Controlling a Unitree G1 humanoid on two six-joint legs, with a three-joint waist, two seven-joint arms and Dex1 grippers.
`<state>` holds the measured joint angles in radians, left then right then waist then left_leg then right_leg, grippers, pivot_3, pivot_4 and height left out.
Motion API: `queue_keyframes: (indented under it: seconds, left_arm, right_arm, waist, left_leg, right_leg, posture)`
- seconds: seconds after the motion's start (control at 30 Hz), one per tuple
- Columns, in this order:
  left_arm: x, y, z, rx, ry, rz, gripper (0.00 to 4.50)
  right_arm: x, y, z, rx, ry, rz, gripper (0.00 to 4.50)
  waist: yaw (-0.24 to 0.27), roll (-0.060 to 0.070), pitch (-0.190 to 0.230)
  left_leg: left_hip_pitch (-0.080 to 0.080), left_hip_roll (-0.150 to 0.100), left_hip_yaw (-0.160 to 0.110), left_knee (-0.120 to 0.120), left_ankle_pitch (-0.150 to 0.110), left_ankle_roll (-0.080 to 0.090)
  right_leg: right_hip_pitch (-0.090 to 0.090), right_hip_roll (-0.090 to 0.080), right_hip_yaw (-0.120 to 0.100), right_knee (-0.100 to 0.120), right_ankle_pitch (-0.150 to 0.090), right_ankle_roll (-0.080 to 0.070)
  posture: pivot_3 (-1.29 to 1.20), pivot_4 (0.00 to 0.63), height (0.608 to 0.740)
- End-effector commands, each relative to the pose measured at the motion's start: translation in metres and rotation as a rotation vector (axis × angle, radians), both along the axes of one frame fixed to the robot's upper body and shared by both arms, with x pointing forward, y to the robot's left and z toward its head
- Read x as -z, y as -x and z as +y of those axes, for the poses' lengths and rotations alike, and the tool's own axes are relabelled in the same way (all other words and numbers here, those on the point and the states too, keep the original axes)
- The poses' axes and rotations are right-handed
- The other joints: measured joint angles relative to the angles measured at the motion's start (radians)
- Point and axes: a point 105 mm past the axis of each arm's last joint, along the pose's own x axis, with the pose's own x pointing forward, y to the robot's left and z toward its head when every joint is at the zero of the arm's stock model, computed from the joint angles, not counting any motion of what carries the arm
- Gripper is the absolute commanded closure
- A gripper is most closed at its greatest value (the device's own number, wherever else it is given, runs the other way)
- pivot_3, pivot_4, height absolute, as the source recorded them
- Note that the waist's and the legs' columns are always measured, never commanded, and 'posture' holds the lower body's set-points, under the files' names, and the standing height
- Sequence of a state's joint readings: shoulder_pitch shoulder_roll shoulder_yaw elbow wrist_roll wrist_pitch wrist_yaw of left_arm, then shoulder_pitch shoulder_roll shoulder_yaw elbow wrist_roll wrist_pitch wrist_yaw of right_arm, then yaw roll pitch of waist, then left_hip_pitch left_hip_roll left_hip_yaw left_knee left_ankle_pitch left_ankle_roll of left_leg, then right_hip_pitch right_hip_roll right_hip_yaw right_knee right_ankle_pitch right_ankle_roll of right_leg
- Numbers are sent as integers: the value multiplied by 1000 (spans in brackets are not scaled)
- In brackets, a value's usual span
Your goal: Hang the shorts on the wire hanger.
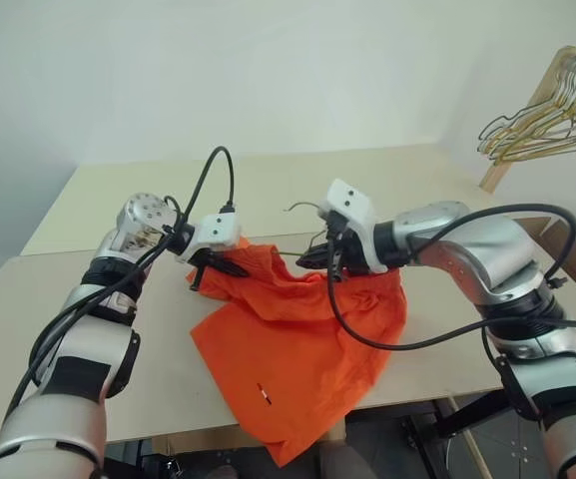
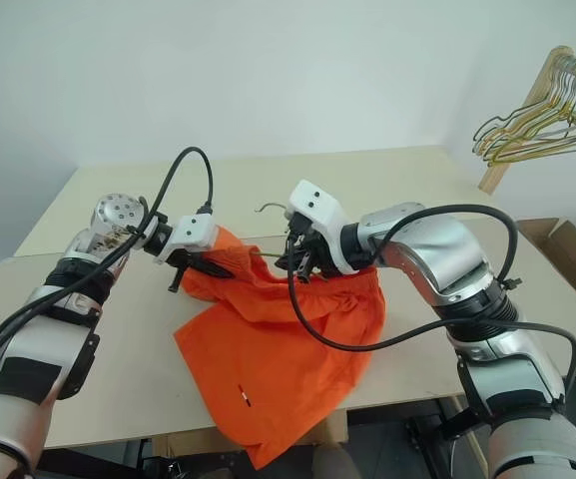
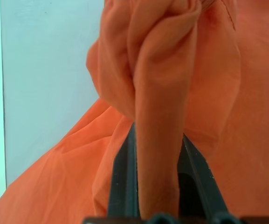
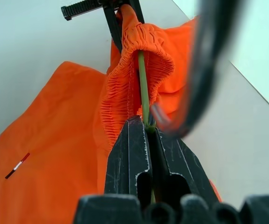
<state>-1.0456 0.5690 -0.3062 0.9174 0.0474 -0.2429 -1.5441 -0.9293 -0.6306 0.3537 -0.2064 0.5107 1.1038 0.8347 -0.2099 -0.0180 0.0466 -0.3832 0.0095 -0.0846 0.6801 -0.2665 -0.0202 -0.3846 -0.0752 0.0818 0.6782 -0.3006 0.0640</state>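
Your left gripper (image 3: 158, 186) pinches a bunched fold of the orange shorts (image 1: 297, 349), its two black fingers (image 3: 122, 186) pressed against either side of the cloth and holding that corner up off the table (image 1: 88, 329). Your right gripper (image 4: 148, 128) is pressed together on the thin green wire of the hanger (image 4: 143, 88), and the wire runs up from between the fingertips into the gathered waistband, which folds over it. The hanger's curved hook (image 1: 302, 207) pokes out just behind the right gripper. The rest of the shorts drapes down across the table, with the lower part hanging over the near edge. A bunch of gold hangers (image 1: 547, 125) hangs on a wooden rack at the far right.
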Motion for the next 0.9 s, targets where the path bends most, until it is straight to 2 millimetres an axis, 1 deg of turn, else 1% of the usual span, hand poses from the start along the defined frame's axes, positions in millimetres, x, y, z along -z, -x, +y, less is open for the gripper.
queue_keyframes:
  seconds: [0.03,0.1,0.2,0.3,0.4,0.5,0.57,0.63,0.77,0.87,0.9]
  left_arm:
    - [-22,-1,-5,17,75,-56,3460]
    - [-26,-2,-5,13,87,-59,2866]
    - [-34,-5,1,-12,96,-83,1919]
    - [-39,-7,9,-45,95,-93,959]
    - [-40,-7,23,-75,76,-86,68]
    - [-33,-6,32,-91,37,-78,26]
    - [-23,-9,37,-114,-8,-112,26]
    - [-14,-6,42,-102,-50,-95,26]
    - [-5,-7,42,-112,-58,-77,26]
    - [1,-10,41,-126,-71,-85,600]
    - [1,-10,41,-127,-70,-85,890]
  right_arm:
    - [-12,0,0,-27,-23,-53,4500]
    - [-13,1,-2,-39,-25,-62,4500]
    - [-15,2,-6,-53,-25,-76,4500]
    - [-16,2,-9,-59,-23,-84,4500]
    - [-17,3,-10,-70,-19,-92,4500]
    - [-18,3,-11,-78,-21,-98,4500]
    - [-20,3,-12,-82,-24,-103,4500]
    - [-22,3,-12,-84,-27,-107,4500]
    - [-24,4,-13,-83,-32,-114,4500]
    - [-26,4,-15,-76,-34,-115,4500]
    - [-26,4,-15,-73,-34,-115,4500]
  waist:
    - [-1,0,0]
    - [-2,0,0]
    - [-2,0,0]
    - [-2,0,0]
    - [-3,0,0]
    - [-4,0,0]
    - [-3,0,0]
    - [-1,0,0]
    - [-1,0,0]
    - [0,0,0]
    - [0,0,0]
  left_leg:
    - [-1,0,0,0,0,-1]
    - [-2,0,0,0,1,-1]
    - [-2,0,-1,0,1,-1]
    - [-2,-1,0,0,1,-1]
    - [-2,-1,0,0,1,-1]
    - [-1,-1,-1,0,1,-1]
    - [-1,-1,-1,0,1,-1]
    - [-1,-1,-1,0,1,-1]
    - [-2,-1,-1,0,1,-1]
    - [-2,-1,-1,0,1,-1]
    - [-2,-1,-1,0,1,-1]
  right_leg:
    - [-2,0,0,1,0,0]
    - [-3,0,0,2,0,0]
    - [-3,0,0,2,0,0]
    - [-3,0,0,2,0,0]
    - [-3,0,0,2,0,0]
    - [-3,0,0,2,0,0]
    - [-3,0,0,2,0,0]
    - [-3,-1,0,2,0,0]
    - [-3,-1,0,2,0,0]
    - [-3,-1,0,2,0,0]
    - [-3,-1,0,2,0,0]
  posture:
    - [-163,0,740]
    - [-160,0,740]
    - [-157,0,740]
    - [-152,0,740]
    - [-148,0,740]
    - [-145,0,740]
    - [-145,0,740]
    - [-145,0,740]
    - [-149,0,740]
    - [-163,0,740]
    - [-163,0,740]
